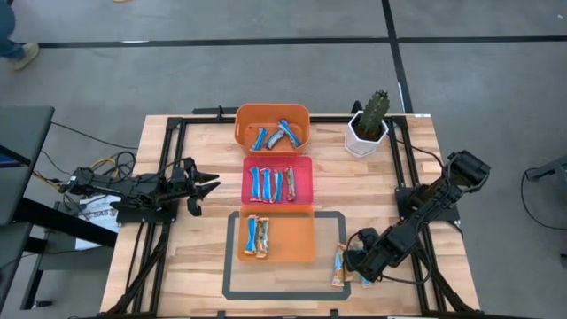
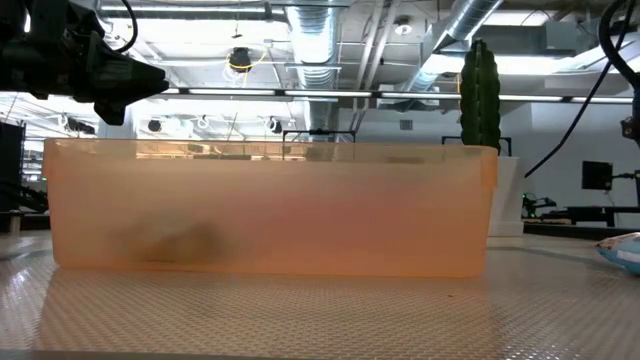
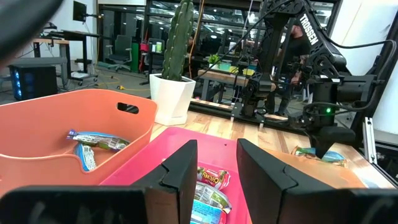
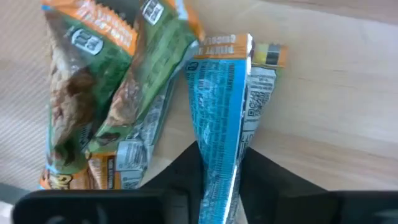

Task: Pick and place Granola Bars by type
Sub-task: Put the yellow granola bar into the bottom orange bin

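The desk (image 1: 177,257) is a pale wooden top with a grey taped rectangle at its near edge. Down its middle run three trays: an orange tub (image 1: 271,125) at the far edge holding two blue-and-white bars, a pink-red tray (image 1: 278,180) in the centre with a row of bars, mostly blue-and-white, and a flat orange tray (image 1: 276,234) inside the tape holding one blue-and-white bar and one multicoloured bar (image 1: 258,236). A potted cactus (image 1: 368,122) stands at the far right corner.

The right arm reaches down toward the near right corner, where two loose Granola Bars lie side by side at the right edge of the tape. Its right pincer (image 4: 219,177) is pressed onto the blue-and-white bar (image 4: 222,118), squeezing the wrapper into a ridge between its fingers (image 4: 180,168). The multicoloured bar (image 4: 99,93) lies touching it, not gripped.

The left pincer (image 3: 214,180) hovers by the left edge, narrowly parted and empty.

These bars look light, with slick, crinkly foil over a core that may crumble. The hold sits near one end, so the bar may droop or slip; a grip across the middle would probably be steadier.
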Tool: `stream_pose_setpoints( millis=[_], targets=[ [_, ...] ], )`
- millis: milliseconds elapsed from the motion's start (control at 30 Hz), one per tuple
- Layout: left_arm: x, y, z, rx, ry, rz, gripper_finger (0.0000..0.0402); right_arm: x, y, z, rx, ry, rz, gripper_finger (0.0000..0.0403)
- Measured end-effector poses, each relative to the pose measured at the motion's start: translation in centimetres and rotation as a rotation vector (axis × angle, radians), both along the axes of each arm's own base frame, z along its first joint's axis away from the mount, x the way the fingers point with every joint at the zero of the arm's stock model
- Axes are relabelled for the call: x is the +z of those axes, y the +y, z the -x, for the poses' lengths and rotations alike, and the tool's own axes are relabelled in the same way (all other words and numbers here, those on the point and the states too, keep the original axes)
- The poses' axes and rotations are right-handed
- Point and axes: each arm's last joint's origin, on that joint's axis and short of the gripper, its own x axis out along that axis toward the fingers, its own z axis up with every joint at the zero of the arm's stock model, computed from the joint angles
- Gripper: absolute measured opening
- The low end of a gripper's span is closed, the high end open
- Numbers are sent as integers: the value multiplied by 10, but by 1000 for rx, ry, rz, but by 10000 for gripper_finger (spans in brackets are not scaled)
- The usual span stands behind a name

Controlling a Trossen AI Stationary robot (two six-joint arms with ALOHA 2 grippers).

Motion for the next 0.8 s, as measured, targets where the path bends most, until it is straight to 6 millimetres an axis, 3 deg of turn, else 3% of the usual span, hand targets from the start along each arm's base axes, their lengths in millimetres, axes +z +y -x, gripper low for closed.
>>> stream_pose_setpoints(
  millis=[233,567,800],
  targets=[
    [0,0,0,0,0,0,105,0,1,-1,4,-22,0,50],
    [0,0,0,0,0,0,105,0,2,-3,12,-45,-12,43],
    [0,0,0,0,0,0,105,5,11,-14,47,-191,-85,42]
  ],
)
